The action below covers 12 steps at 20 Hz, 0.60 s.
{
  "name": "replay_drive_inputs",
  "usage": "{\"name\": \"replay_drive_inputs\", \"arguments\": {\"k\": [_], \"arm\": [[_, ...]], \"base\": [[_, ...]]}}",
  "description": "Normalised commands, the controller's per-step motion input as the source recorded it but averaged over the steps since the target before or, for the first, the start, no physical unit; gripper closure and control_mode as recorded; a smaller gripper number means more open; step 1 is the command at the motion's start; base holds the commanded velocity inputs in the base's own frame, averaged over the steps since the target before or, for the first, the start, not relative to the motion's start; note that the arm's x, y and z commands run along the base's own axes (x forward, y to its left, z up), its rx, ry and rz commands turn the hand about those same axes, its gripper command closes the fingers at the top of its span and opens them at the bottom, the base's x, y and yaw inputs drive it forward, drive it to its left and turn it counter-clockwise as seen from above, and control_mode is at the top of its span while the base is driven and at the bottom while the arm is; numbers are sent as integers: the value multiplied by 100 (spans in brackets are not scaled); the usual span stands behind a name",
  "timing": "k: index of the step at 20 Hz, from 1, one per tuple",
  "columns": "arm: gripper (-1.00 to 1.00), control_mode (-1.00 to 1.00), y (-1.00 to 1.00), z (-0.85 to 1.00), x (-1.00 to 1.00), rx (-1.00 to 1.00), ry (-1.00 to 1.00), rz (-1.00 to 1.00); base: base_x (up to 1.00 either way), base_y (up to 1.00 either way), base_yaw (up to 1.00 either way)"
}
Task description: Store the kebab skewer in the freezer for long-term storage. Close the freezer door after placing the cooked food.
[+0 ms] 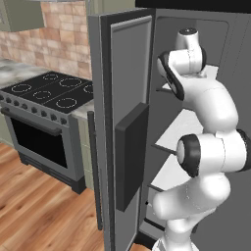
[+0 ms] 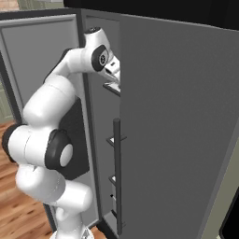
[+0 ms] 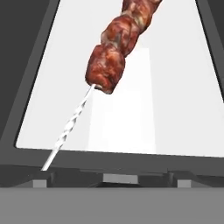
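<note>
The kebab skewer [image 3: 114,48] is lying on a white shelf [image 3: 175,109] inside the freezer [image 1: 196,29], with its meat chunks toward the back of the shelf and its pale stick running to the shelf's front edge. In the hand view no finger is touching the skewer, and the gripper is standing with its jaws spread wide and holding nothing, so the placing step appears done and the step in hand is judged to be the withdrawal of the arm. To do it well, the hand should be drawn straight back along the line of reach, keeping above the shelf so that no finger is catching the overhanging stick and dragging the food out. The skewer is lying just ahead of the hand and slightly below it, running away from the camera. The freezer door [image 1: 122,142] is standing wide open beside the arm; once the arm is clear of the compartment, the door should be pushed closed by its flat face or by the long bar handle [image 1: 94,171].
</note>
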Motion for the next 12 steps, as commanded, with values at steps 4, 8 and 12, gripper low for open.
{"name": "replay_drive_inputs", "arguments": {"k": [4,8,12], "arm": [[-100,-100,29,7,-61,0,0,0],[-100,-100,33,9,-65,0,0,0],[-100,-100,29,8,-73,0,-1,0]], "base": [[0,0,0],[0,0,0],[0,0,0]]}}
